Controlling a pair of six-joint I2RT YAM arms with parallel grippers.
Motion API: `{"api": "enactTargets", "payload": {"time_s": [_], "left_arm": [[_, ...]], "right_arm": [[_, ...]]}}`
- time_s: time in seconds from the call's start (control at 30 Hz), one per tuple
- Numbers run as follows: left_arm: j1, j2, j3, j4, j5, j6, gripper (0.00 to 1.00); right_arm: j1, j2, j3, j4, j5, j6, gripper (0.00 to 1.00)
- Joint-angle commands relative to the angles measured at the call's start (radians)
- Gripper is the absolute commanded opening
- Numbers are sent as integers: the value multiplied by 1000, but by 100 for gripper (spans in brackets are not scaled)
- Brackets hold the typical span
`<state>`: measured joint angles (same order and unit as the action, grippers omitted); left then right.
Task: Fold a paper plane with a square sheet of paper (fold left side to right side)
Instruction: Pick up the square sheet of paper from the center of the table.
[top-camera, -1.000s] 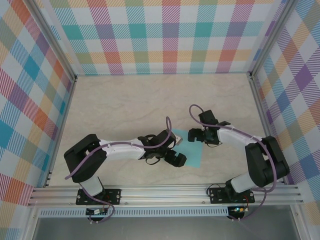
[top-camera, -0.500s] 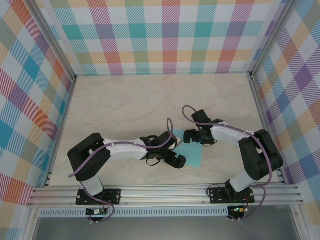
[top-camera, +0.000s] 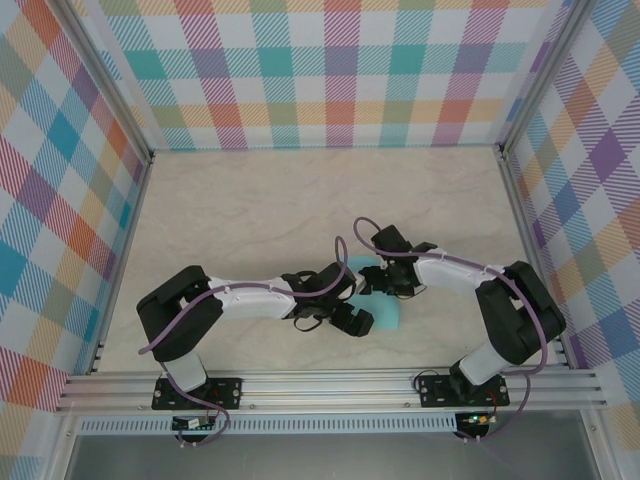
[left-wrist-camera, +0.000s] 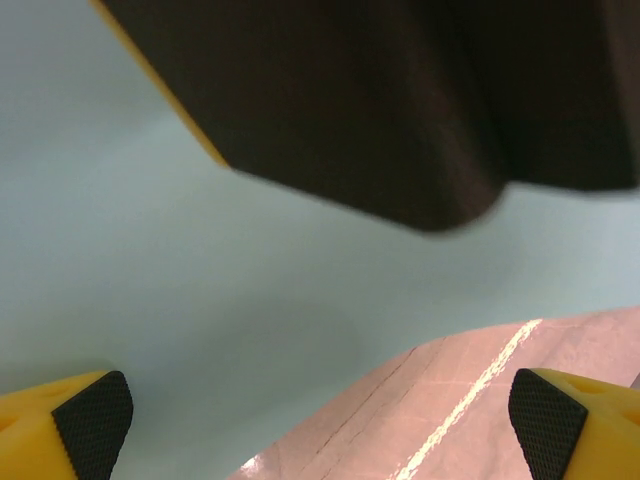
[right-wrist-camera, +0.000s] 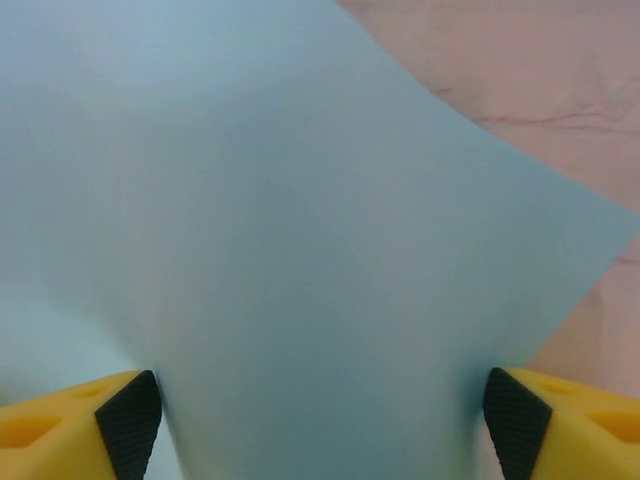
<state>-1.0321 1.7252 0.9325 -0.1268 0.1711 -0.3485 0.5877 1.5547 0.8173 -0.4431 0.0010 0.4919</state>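
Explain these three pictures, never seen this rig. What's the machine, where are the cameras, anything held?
Two white robot arms are bolted at the near edge of a beige table, each ending in a two-finger tool. The overhead picture looks down from behind them: left tool and right tool meet over a turquoise paper sheet on the table. The other two pictures come from cameras on each wrist; the yellow, black-padded corners are that tool's own fingers. Both tools stand open close over the sheet; nothing looks gripped.

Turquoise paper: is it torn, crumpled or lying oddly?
No tear or crumpling shows. The turquoise paper isn't flat, though: in the right wrist view it seems to bow up between the fingertips of the right pincer.
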Motion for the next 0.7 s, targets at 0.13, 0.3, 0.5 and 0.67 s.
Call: {"api": "enactTargets", "payload": {"time_s": [0.13, 0.3, 0.5, 0.67], "left_arm": [[-19, -127, -57, 52, -38, -7, 100], [9, -271, -85, 27, -99, -5, 100], [188, -530, -187, 48, -36, -65, 100], [421, -699, -266, 123, 190, -176, 100]], "right_arm": [[9, -37, -18, -18, -118, 13, 59], [-25, -81, -41, 39, -200, 3, 41], [-150, -201, -109, 170, -420, -11, 35], [-291, -296, -142, 292, -695, 1, 34]]}}
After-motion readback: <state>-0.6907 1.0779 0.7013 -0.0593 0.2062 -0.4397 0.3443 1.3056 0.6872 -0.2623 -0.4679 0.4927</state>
